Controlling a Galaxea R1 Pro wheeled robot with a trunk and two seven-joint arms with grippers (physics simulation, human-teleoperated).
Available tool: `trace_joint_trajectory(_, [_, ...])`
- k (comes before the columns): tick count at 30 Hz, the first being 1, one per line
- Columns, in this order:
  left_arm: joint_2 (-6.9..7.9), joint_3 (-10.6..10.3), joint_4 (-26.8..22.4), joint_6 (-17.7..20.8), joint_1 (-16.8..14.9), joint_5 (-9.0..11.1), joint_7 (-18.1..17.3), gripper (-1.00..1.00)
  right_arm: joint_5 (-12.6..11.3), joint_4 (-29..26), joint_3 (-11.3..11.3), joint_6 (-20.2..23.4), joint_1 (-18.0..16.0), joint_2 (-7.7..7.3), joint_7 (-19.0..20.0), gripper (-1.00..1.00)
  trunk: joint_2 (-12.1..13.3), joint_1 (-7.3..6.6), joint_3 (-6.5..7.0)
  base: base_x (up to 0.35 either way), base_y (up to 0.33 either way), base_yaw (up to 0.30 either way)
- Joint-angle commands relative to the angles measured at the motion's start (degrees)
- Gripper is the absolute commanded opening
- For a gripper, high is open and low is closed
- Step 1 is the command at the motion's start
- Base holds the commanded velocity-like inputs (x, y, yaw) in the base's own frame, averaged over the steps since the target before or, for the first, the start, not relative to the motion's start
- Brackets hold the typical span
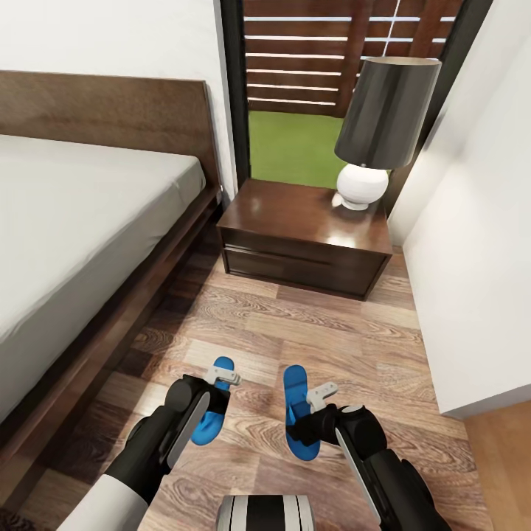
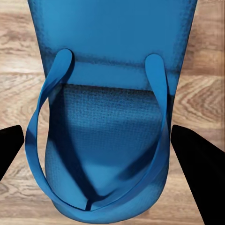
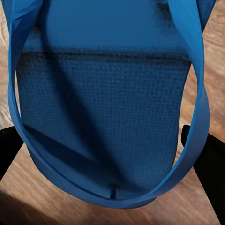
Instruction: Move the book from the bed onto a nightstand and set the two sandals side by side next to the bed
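Two blue sandals are seen held above the wood-plank floor (image 1: 332, 332) beside the bed (image 1: 88, 221), the left sandal (image 1: 210, 413) partly hidden under the left tool (image 1: 225, 380) and the right sandal (image 1: 296, 413) under the right tool (image 1: 322, 398). In the left wrist view the dark fingers (image 2: 199, 173) are at either side of the sole, closed on it, so that tool is judged to be holding the sandal. In the right wrist view the fingers (image 3: 206, 159) are also seen at the outer edges of the sole, closed on it and holding the sandal. The sandals are roughly parallel but apart, the right one set slightly further from the bed. The book is not found on the visible mattress, and the nightstand (image 1: 306, 236) carries a lamp (image 1: 380, 125). A risk is noted: a thong strap may be snagged on withdrawal, dragging a sandal askew.
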Motion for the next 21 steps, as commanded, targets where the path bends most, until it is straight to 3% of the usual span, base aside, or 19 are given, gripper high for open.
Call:
trace_joint_trajectory(1, [0.01,-0.1,-0.1,0.2,0.0,0.6,0.6,-1.00,0.6,-0.1,0.0,0.2,0.0,0.01,0.5,-1.00,0.0,-0.01,-0.04,0.000,0.000,0.000])
trace_joint_trajectory(10, [-0.06,-0.1,-0.4,0.3,0.0,0.9,0.8,-1.00,0.6,-0.1,-0.1,0.2,0.0,0.01,0.4,-1.00,0.0,-0.01,-0.04,0.000,0.000,0.000])
trace_joint_trajectory(21, [-0.08,-0.1,-0.4,0.3,0.7,0.9,0.9,-1.00,0.6,-0.1,-0.1,0.2,0.0,0.01,0.3,-1.00,-0.2,0.27,-2.48,0.000,0.000,0.000])
